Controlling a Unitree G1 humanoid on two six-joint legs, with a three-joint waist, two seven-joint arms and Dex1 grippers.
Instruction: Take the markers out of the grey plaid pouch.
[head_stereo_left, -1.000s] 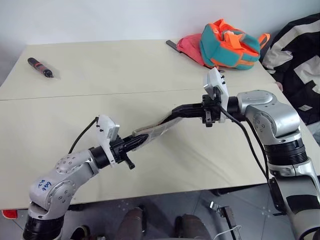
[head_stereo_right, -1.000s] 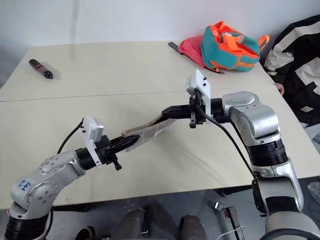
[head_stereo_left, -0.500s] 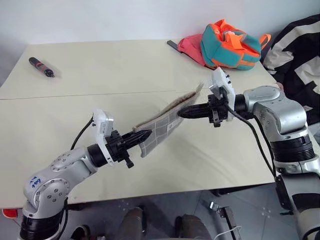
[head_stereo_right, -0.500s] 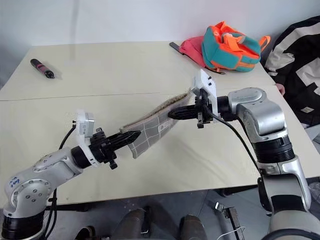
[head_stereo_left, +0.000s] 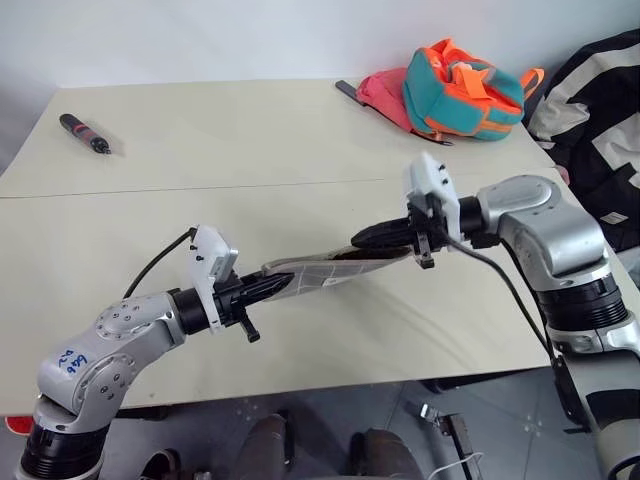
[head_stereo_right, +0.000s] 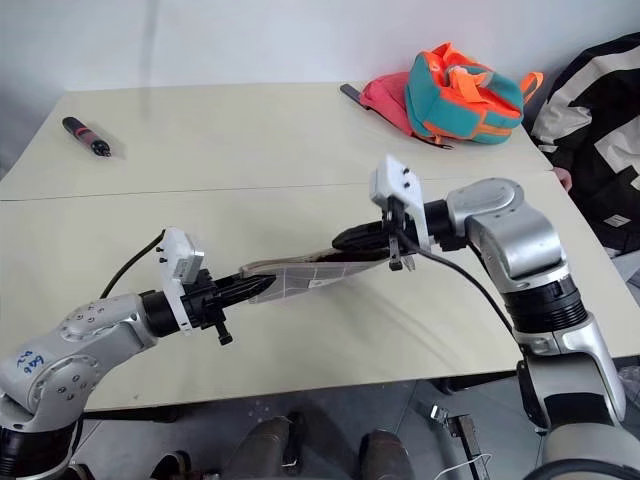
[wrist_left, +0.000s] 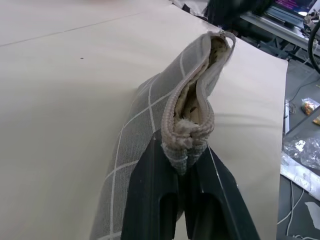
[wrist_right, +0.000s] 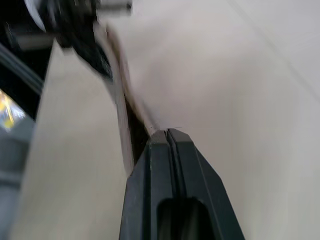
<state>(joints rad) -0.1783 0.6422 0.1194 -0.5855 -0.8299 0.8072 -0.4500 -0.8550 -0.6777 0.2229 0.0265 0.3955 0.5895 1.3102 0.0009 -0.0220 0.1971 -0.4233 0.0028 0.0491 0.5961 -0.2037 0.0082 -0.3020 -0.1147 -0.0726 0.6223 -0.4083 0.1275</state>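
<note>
Since half a sec ago grey plaid pouch (head_stereo_left: 325, 273) has dropped from a raised, slanted hang to nearly flat, held out by L arm above the table (head_stereo_left: 230, 140); R end has come down. L gripper (head_stereo_left: 290, 283) clamped on one short end of pouch, by the zipper end, per L wrist view (wrist_left: 186, 146). R gripper (head_stereo_left: 362, 239) fingers together, not holding the far end. Zip edge gapes a bit, tan lining visible. Can't see markers. Dark pen-like tool (head_stereo_left: 81, 132) lies far L on table. Teal-and-orange backpack (head_stereo_left: 462, 88) at far R edge.
</note>
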